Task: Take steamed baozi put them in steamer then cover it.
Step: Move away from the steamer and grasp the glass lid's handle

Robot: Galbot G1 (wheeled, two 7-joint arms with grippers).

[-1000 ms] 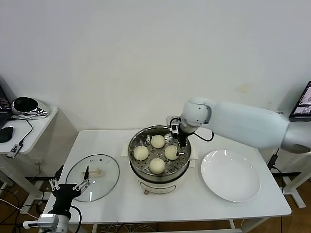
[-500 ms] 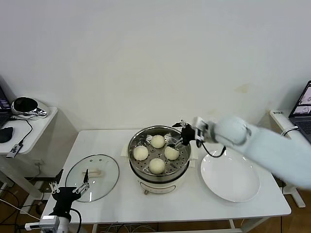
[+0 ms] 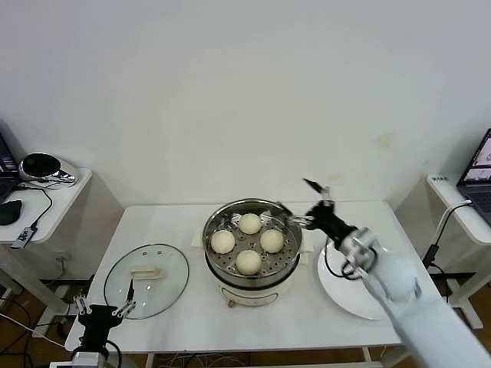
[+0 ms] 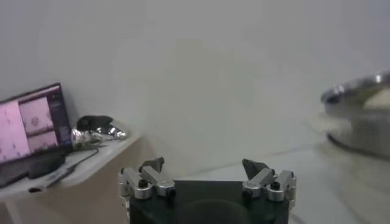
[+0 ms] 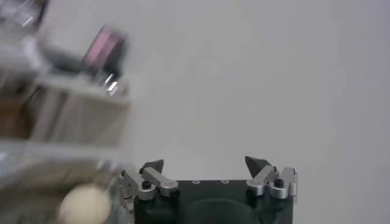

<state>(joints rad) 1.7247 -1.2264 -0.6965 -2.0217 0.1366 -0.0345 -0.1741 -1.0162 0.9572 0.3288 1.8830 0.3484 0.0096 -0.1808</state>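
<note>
The steamer (image 3: pixel 217 270) stands mid-table, a shiny steel pot on a cream base, uncovered. Four cream-white baozi lie on its perforated tray: back (image 3: pixel 249 223), left (image 3: pixel 222 241), right (image 3: pixel 271 240), front (image 3: pixel 248 261). My right gripper (image 3: pixel 299 202) is open and empty, beside the steamer's right rim and above the table. In the right wrist view it (image 5: pixel 206 163) shows spread jaws and a blurred baozi (image 5: pixel 85 204). My left gripper (image 3: pixel 103 307) is open and empty at the front-left table edge, near the glass lid (image 3: pixel 146 270). It also shows open in the left wrist view (image 4: pixel 203 164).
A white plate (image 3: pixel 337 287) lies right of the steamer, partly under my right arm. A side table (image 3: pixel 65 195) with a shiny object and cables stands at the far left. The steamer's rim (image 4: pixel 356 97) shows in the left wrist view.
My right gripper has drawn back from over the baozi to the steamer's right side, the arm swinging toward the front right. My left gripper has sunk lower at the front edge.
</note>
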